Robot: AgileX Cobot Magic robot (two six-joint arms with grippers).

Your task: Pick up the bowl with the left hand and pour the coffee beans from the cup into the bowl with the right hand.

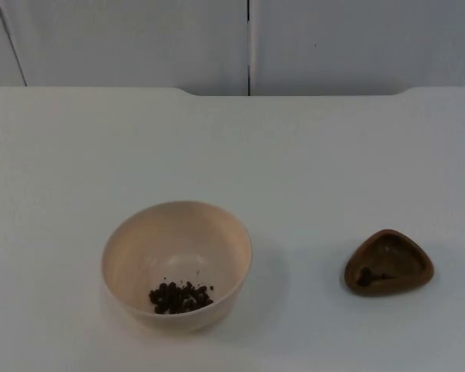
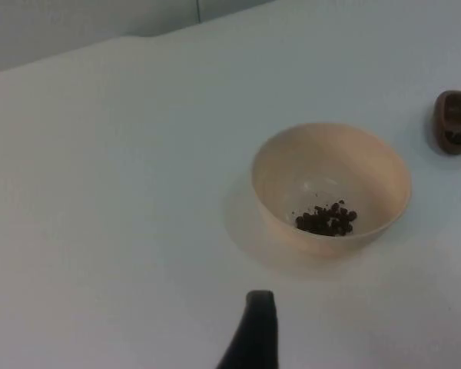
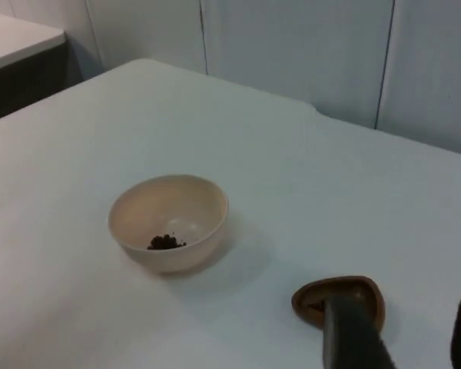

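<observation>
A cream bowl [image 1: 177, 263] stands on the white table at the front left, with a small heap of dark coffee beans [image 1: 180, 297] in its bottom. The brown, rounded-triangle cup [image 1: 388, 262] sits upright to the bowl's right, apart from it, with a few beans left inside. In the left wrist view the bowl [image 2: 332, 187] lies some way ahead of my left gripper [image 2: 260, 307], which touches nothing. My right gripper [image 3: 407, 338] is closing just short of the cup [image 3: 346, 290], holding nothing, and the bowl [image 3: 169, 221] is farther off.
The grey partition wall [image 1: 248, 43] closes off the table's far edge. A second table surface [image 3: 19, 34] stands beyond the table's side edge in the right wrist view.
</observation>
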